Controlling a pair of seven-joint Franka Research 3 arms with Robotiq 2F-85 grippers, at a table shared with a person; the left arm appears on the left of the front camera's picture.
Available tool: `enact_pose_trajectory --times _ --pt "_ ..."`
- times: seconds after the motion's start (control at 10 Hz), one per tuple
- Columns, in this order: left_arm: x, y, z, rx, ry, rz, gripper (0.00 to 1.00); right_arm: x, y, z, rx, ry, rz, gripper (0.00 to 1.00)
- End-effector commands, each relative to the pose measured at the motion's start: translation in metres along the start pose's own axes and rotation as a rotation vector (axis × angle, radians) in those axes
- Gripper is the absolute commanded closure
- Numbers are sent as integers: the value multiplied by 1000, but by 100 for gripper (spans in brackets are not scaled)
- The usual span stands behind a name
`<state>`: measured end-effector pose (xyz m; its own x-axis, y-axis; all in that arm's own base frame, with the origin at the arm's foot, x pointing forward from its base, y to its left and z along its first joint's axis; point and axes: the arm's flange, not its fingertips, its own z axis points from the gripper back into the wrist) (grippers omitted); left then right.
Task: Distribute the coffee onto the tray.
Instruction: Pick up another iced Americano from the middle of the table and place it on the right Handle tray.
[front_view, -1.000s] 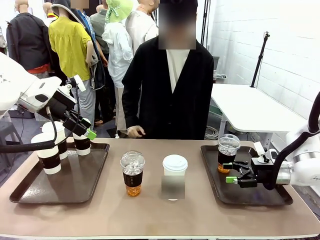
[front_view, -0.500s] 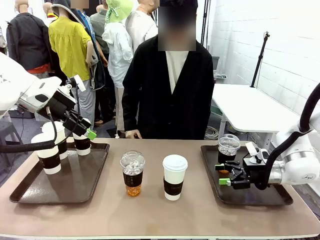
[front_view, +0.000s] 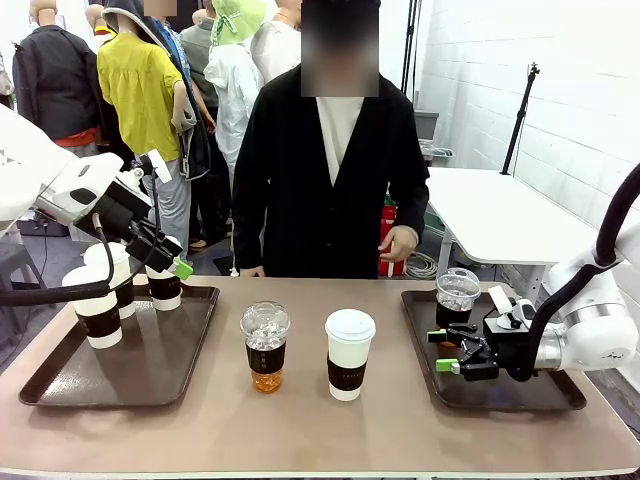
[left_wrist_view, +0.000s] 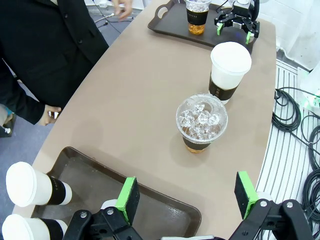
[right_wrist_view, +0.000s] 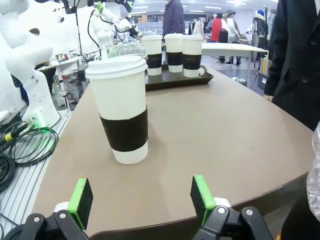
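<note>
Front view, nearest part first: in the middle of the desk a clear iced cup stands on the left, and a white lidded cup stands near it on the right. Both are upright and outside the trays. Over the right tray the right gripper hangs low, fingers spread wide and holding nothing, just beside a second iced cup. On the left tray stand three white cups. The left gripper, also wide apart and empty, hovers above the far right one. A person stands at the far side.
</note>
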<state>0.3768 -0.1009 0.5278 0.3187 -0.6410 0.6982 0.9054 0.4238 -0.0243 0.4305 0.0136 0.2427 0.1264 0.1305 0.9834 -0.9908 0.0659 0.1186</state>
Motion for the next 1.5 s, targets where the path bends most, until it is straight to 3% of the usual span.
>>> enact_pose_trajectory --times 0.0,1.4 --pt "-2 2 -1 -17 -23 -14 0 1 0 0 -1 0 2 0" --pt "-2 2 -1 -17 -23 -14 0 1 0 0 -1 0 2 0"
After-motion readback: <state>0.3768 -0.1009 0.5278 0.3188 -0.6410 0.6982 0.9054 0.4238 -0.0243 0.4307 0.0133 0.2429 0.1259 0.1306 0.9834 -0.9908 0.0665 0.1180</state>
